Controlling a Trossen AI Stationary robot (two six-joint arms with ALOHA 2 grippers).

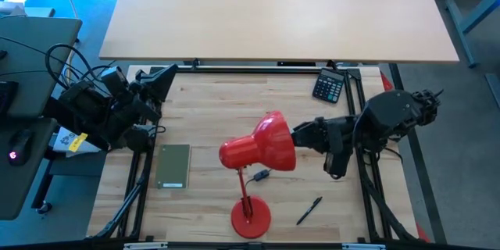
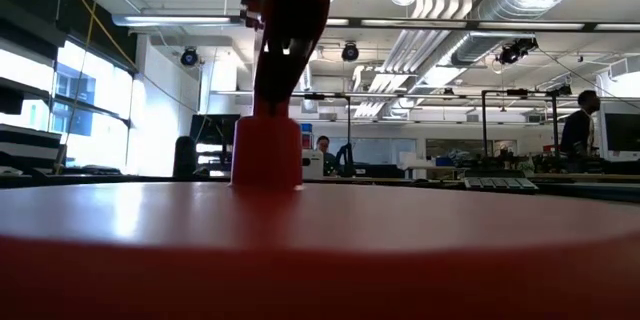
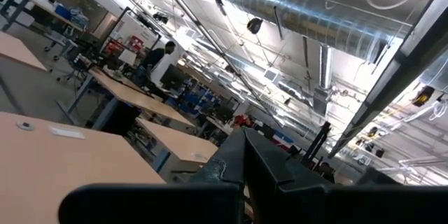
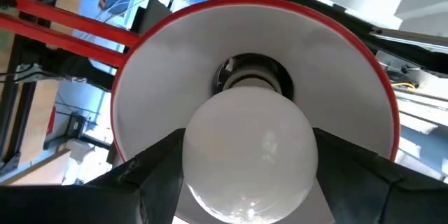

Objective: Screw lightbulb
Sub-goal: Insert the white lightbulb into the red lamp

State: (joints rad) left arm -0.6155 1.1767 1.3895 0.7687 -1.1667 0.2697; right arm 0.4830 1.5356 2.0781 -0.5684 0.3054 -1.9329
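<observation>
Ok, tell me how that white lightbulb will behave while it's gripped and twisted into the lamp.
The lightbulb looks smooth and round, so it may slip in the right gripper as it turns. It is probably thin-walled, so hard squeezing risks cracking it. The red desk lamp stands on a slim stem and could tip if pushed.

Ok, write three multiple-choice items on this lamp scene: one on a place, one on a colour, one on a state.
1. Where is the lightbulb?
A. on the table beside the pen
B. at the mouth of the lamp shade, base toward the socket
C. on the calculator

2. What colour is the shade's outside?
A. red
B. green
C. black

3. How is the right gripper?
A. shut on nothing
B. far from the lamp
C. closed around the bulb

Answers: B, the right wrist view shows the bulb before the socket; A, the high view shows a red shade; C, its fingers flank the bulb's sides.
</observation>
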